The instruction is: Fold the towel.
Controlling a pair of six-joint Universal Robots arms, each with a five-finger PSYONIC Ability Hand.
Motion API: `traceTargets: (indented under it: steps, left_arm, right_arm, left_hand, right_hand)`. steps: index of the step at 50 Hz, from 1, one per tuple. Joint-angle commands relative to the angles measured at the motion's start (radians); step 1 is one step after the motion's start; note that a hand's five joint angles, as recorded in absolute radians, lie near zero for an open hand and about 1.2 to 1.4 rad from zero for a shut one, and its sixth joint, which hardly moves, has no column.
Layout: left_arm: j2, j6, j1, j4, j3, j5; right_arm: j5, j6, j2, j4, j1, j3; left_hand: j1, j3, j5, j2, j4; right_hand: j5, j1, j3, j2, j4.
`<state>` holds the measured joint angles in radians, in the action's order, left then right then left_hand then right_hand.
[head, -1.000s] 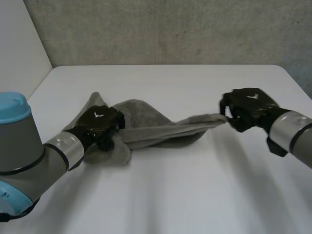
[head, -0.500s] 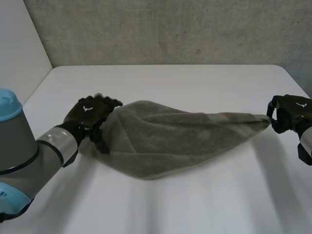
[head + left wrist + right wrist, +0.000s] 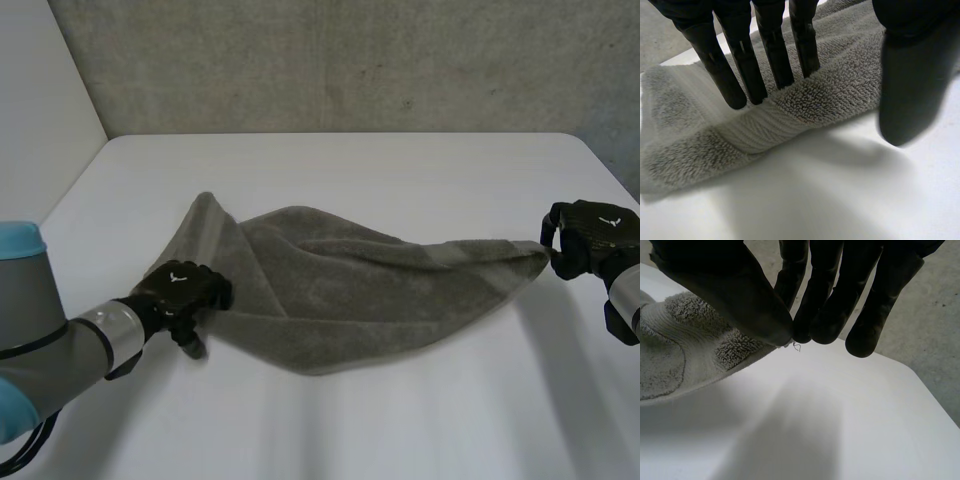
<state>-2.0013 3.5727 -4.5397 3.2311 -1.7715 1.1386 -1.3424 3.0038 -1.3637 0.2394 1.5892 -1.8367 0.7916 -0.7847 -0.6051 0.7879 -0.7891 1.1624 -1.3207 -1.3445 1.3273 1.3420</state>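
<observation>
Since half a second ago the left hand [image 3: 180,292] has released the left end of the grey terry-cloth towel [image 3: 340,290] and dropped to its near left edge. That end now lies flat on the white table [image 3: 420,430]. Its fingers [image 3: 772,55] are straight, tips resting on the cloth, thumb clear. The right hand [image 3: 592,235] still pinches the right corner between thumb and fingers, clear of the table. Judgement: towel stretched out, no fold made yet. Count: one towel, two hands, one table.

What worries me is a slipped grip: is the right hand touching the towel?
Touching. The right wrist view shows the right hand pinching the towel by its corner.
</observation>
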Motion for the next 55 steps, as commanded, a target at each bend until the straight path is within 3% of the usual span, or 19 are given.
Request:
traceTargets:
  steps: [1,11,12,22,24,25,27,29,35,40,46,48,49,50,51,53,54,55]
  left_arm:
    - [-0.048,-0.011,0.024,0.003,0.060,0.006]
    - [-0.057,-0.014,0.057,0.009,0.070,0.001]
    - [-0.065,-0.014,0.062,0.012,0.070,0.000]
    - [-0.033,-0.008,0.067,-0.001,0.057,-0.026]
    - [0.069,-0.009,0.051,-0.028,0.044,-0.084]
    - [0.070,-0.009,0.051,-0.028,0.044,-0.085]
    - [0.162,-0.012,0.033,-0.091,0.037,-0.150]
    - [0.180,-0.011,0.016,-0.132,0.041,-0.167]
    - [0.174,0.005,-0.024,-0.335,0.058,-0.188]
    - [0.095,0.049,-0.032,-0.353,0.098,-0.180]
    - [-0.083,0.094,-0.013,-0.347,0.336,-0.134]
    - [-0.157,0.065,0.008,-0.341,0.552,-0.073]
    - [-0.157,0.064,0.008,-0.341,0.554,-0.072]
    - [-0.189,0.029,0.030,-0.327,0.722,-0.028]
    - [-0.189,0.029,0.030,-0.327,0.724,-0.028]
    - [-0.232,-0.091,0.037,-0.289,1.029,0.050]
    - [-0.232,-0.092,0.038,-0.289,1.031,0.050]
    - [-0.247,-0.173,0.036,-0.260,1.175,0.081]
  right_arm:
    - [0.005,-0.003,0.000,-0.002,0.000,-0.007]
    - [0.005,-0.006,-0.002,-0.002,0.001,-0.013]
    - [0.005,-0.006,-0.002,-0.002,0.001,-0.013]
    - [0.043,-0.039,-0.044,-0.041,0.006,0.011]
    - [0.051,-0.158,-0.099,-0.206,0.023,0.057]
    - [0.051,-0.158,-0.100,-0.207,0.023,0.057]
    - [0.048,-0.314,-0.089,-0.425,0.035,0.105]
    - [0.046,-0.389,-0.077,-0.499,0.043,0.117]
    - [-0.023,-0.473,-0.055,-0.548,0.136,0.175]
    - [-0.030,-0.470,0.026,-0.548,0.156,0.241]
    - [-0.024,-0.428,0.172,-0.519,0.271,0.456]
    - [-0.026,-0.361,0.213,-0.432,0.313,0.621]
    - [-0.030,-0.318,0.213,-0.375,0.319,0.704]
    - [-0.030,-0.318,0.213,-0.374,0.319,0.705]
    - [-0.037,-0.266,0.207,-0.314,0.319,0.782]
    - [-0.038,-0.195,0.199,-0.249,0.317,0.846]
    - [-0.038,-0.195,0.199,-0.249,0.317,0.846]
    - [-0.040,-0.099,0.180,-0.171,0.314,0.894]
  left_hand:
    - [0.162,-0.168,-0.173,0.165,-0.164]
    - [0.449,-0.456,-0.461,0.453,-0.452]
    - [0.598,-0.605,-0.610,0.601,-0.600]
    - [0.605,-0.612,-0.617,0.608,-0.607]
    - [0.605,-0.612,-0.617,0.608,-0.607]
    - [0.605,-0.612,-0.617,0.608,-0.607]
    - [0.605,-0.612,-0.617,0.608,-0.607]
    - [0.605,-0.612,-0.617,0.608,-0.607]
    - [0.605,-0.612,-0.617,0.608,-0.607]
    - [0.605,-0.612,-0.617,0.608,-0.607]
    - [0.605,-0.612,-0.617,0.608,-0.607]
    - [0.605,-0.612,-0.617,0.608,-0.607]
    - [0.605,-0.612,-0.617,0.608,-0.607]
    - [0.605,-0.612,-0.617,0.608,-0.607]
    - [0.605,-0.612,-0.617,0.608,-0.607]
    - [0.605,-0.612,-0.617,0.608,-0.607]
    - [0.605,-0.612,-0.617,0.608,-0.607]
    - [0.605,-0.612,-0.617,0.608,-0.607]
  right_hand:
    - [0.059,-0.076,-0.052,0.069,0.054]
    - [0.059,-0.076,-0.052,0.069,0.054]
    - [0.059,-0.076,-0.052,0.069,0.054]
    - [0.059,-0.076,-0.052,0.069,0.054]
    - [0.059,-0.076,-0.052,0.069,0.054]
    - [0.059,-0.076,-0.052,0.069,0.054]
    - [0.059,-0.076,-0.052,0.069,0.054]
    - [0.059,-0.076,-0.052,0.069,0.054]
    - [0.059,-0.076,-0.052,0.069,0.054]
    - [0.059,-0.076,-0.052,0.069,0.054]
    - [0.059,-0.076,-0.052,0.069,0.054]
    - [0.059,-0.076,-0.052,0.069,0.054]
    - [0.059,-0.076,-0.052,0.069,0.054]
    - [0.059,-0.076,-0.052,0.069,0.054]
    - [0.059,-0.076,-0.052,0.069,0.054]
    - [0.059,-0.076,-0.052,0.069,0.054]
    - [0.059,-0.076,-0.052,0.069,0.054]
    - [0.059,-0.076,-0.052,0.069,0.054]
